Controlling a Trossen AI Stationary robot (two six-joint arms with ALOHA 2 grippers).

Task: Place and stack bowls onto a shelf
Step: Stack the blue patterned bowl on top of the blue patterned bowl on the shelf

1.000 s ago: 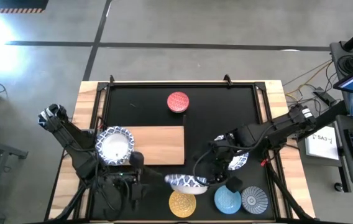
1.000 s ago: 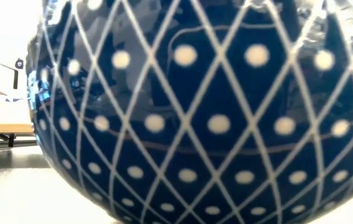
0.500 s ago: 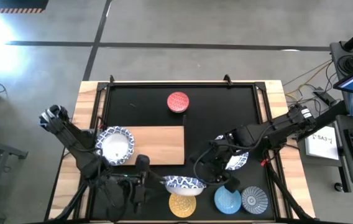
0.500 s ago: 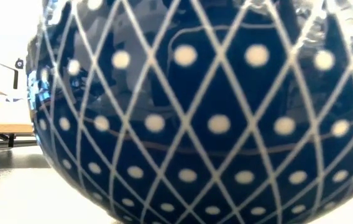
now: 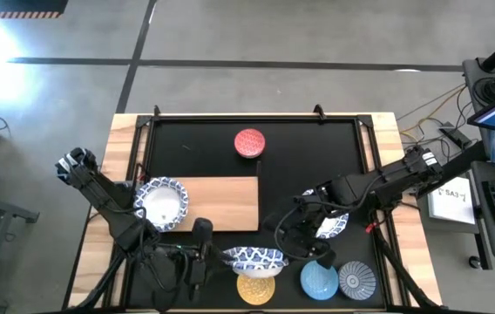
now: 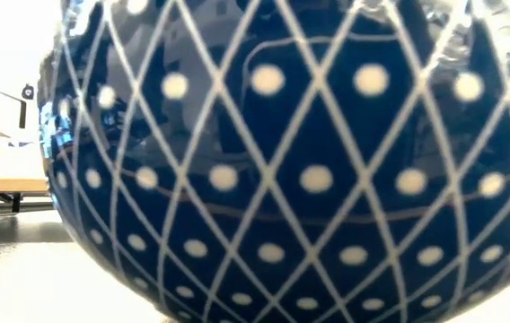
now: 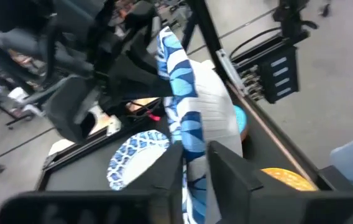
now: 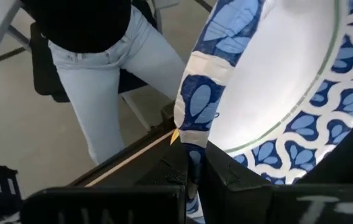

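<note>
The large white bowl with the blue leaf-patterned rim (image 5: 255, 259) hangs just above the black desk (image 5: 317, 148) near its front edge, between the two arms, over the yellow small bowl (image 5: 255, 287) and just off the front right corner of the flat light-wood shelf board (image 5: 221, 202); it looks like glazed ceramic, so I judge it stiff, fairly heavy for its size, smooth enough to slip in a pinch and apt to chip if knocked; the rim is the only place thin enough to take hold of, and a hold on one side leaves the bowl free to swing.

The left gripper (image 7: 195, 163) reaches in from the left with its fingers clamped across the rim, one finger inside the wall and one outside; the right gripper (image 8: 192, 163) comes from the right with its fingers pinched on the opposite stretch of rim; so both arms grip the one bowl, which sits tilted in the wrist views.

A second large white bowl with a blue rim (image 5: 161, 206) rests on the left end of the shelf; a third patterned bowl (image 5: 330, 225) lies under the right arm; the red small bowl (image 5: 249, 142) stands well apart at the back; the light blue bowl (image 5: 318, 279) and grey-blue bowl (image 5: 355, 279) sit side by side at the front right; a dark blue dotted bowl wall (image 6: 291, 161) fills the low view.
</note>
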